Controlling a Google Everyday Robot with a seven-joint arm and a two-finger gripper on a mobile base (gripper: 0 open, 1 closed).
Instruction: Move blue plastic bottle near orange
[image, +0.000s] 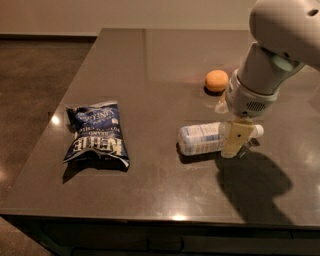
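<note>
The blue plastic bottle (201, 138) lies on its side on the dark table (150, 60), right of centre, with its white cap (258, 131) pointing right. The orange (217, 80) sits further back on the table, a short way beyond the bottle. My gripper (239, 142) hangs down from the pale arm (272, 60) and sits at the bottle's neck end, just left of the cap. Its cream front part covers that stretch of the bottle.
A dark blue crinkled chip bag (96, 135) lies flat at the left of the table. The table's front edge (150, 212) runs close below the bottle and bag. The floor (35, 70) lies beyond the left edge.
</note>
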